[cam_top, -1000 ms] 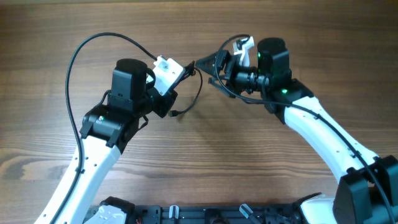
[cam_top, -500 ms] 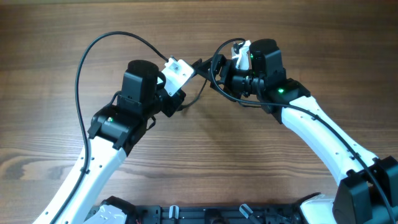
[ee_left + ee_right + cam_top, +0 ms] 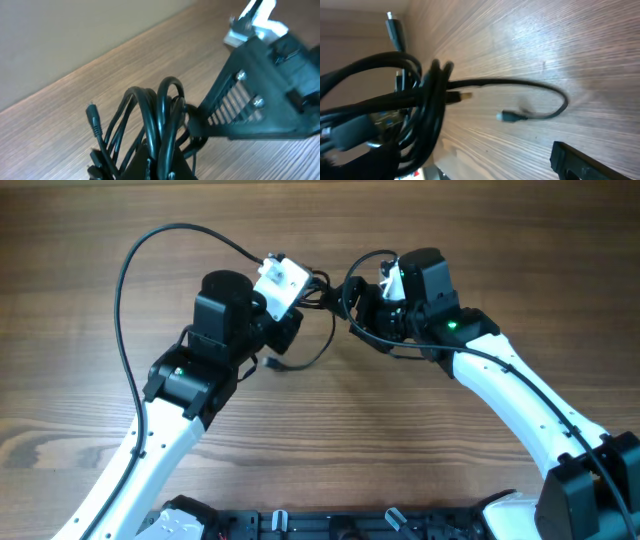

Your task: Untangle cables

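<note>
Left hand (image 3: 303,300): clamped shut on a bundle of cables (image 3: 155,112), whose loops stand up out of its fingers.
Right hand (image 3: 357,304): spread wide and gripping nothing, with one finger (image 3: 240,107) just beside the bundle.
One plug end (image 3: 506,116) dangles below both hands in the air (image 3: 80,240).

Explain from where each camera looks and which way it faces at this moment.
Overhead: fixed above the table, facing straight down; both arms show, left gripper and right gripper close together.
Left wrist: on the left arm, facing along its fingers; its own tip grips the cables, the right gripper beyond.
Right wrist: on the right arm, facing the bundle close up; one own finger shows bottom right.
Shared: both wrist views see the same cables from opposite sides.
</note>
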